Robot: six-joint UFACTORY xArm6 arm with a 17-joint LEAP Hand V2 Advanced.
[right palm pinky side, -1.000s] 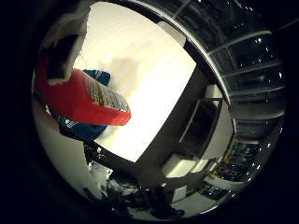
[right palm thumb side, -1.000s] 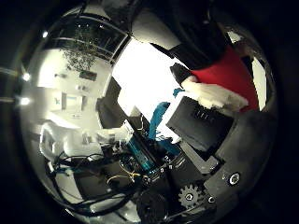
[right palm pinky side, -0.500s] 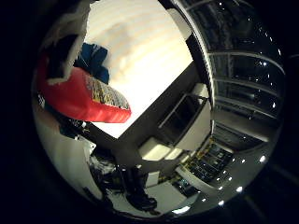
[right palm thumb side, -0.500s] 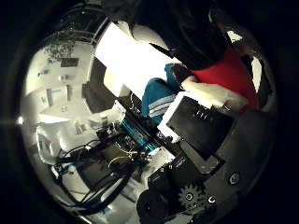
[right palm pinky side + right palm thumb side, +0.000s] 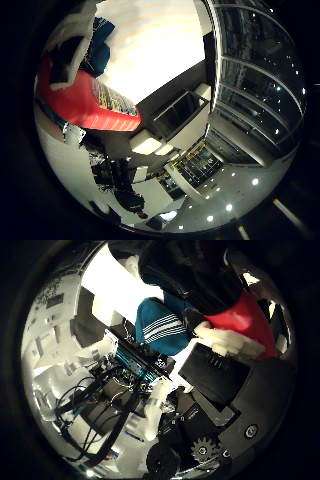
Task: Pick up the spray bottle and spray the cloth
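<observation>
Bright white tabletop [image 5: 160, 45] fills the background, with dark shelving and ceiling lights beyond its edge. Red spray bottle [image 5: 87, 102] sits right up against the palm, lifted clear of the table, with the hand [image 5: 220, 385] curled tight round it; its white and black fingers [image 5: 67, 55] wrap over the red body. Teal cloth with white stripes [image 5: 157, 330] lies on the tabletop near one edge, just past the bottle.

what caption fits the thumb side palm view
Hand shut on the red spray bottle, teal striped cloth beyond.
</observation>
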